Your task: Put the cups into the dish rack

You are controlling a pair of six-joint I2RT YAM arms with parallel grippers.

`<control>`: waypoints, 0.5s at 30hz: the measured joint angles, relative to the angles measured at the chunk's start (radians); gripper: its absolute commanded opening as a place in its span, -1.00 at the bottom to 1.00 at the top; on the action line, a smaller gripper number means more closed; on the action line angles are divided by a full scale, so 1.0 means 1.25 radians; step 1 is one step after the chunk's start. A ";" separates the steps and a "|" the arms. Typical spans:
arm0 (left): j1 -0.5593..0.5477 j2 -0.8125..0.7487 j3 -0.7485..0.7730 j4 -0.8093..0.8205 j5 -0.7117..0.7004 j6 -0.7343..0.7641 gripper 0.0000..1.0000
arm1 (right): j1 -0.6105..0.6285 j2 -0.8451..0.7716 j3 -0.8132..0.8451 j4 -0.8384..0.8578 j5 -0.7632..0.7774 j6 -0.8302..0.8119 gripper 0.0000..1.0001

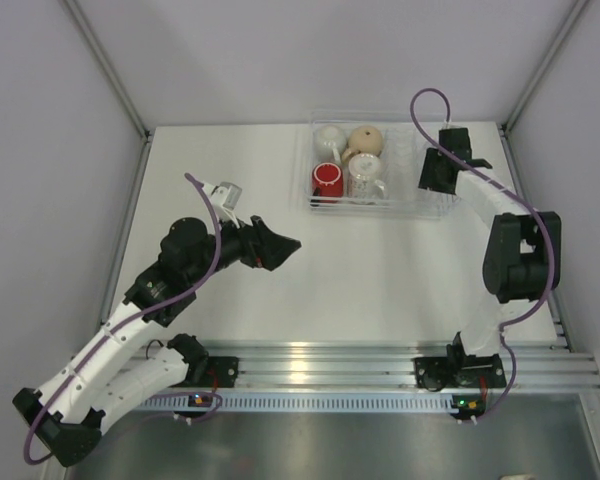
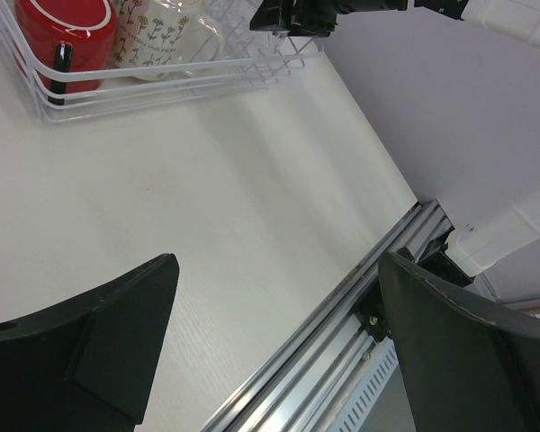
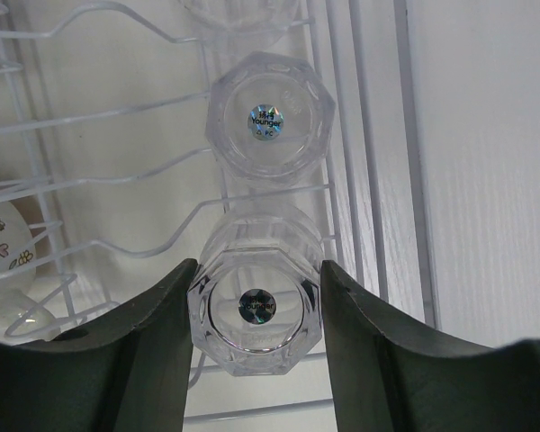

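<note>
Clear glass (image 3: 256, 310) is being pinched by the right tool (image 3: 256, 281), low and central in the right wrist view, at the rack's (image 3: 360, 135) right edge. If it is being released off-centre, it may be knocked against the neighbouring glass (image 3: 268, 121) or tipped between the ribs. The left tool (image 2: 277, 263) is being held spread over the desk (image 2: 207, 180).

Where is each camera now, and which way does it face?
Top external: above, behind the bases, looking down on the dish rack; left arm and right arm show.
Left wrist: over the table, facing the rack's corner; open left end effector frames it.
Right wrist: straight down into the rack; right end effector around a clear glass.
Top and left wrist share the red mug.
</note>
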 measured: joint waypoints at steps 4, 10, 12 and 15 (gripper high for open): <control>0.000 0.001 0.000 0.001 0.008 -0.005 0.96 | 0.000 0.006 0.000 0.000 0.003 0.000 -0.42; 0.000 0.011 0.000 0.002 0.015 -0.011 0.96 | 0.000 0.006 -0.003 0.001 0.011 0.001 -0.08; 0.000 0.011 0.000 0.002 0.015 -0.011 0.96 | 0.000 0.007 -0.003 0.001 0.013 0.001 0.02; 0.000 0.011 0.000 0.003 0.018 -0.011 0.96 | 0.000 0.013 -0.003 0.001 0.019 0.001 0.14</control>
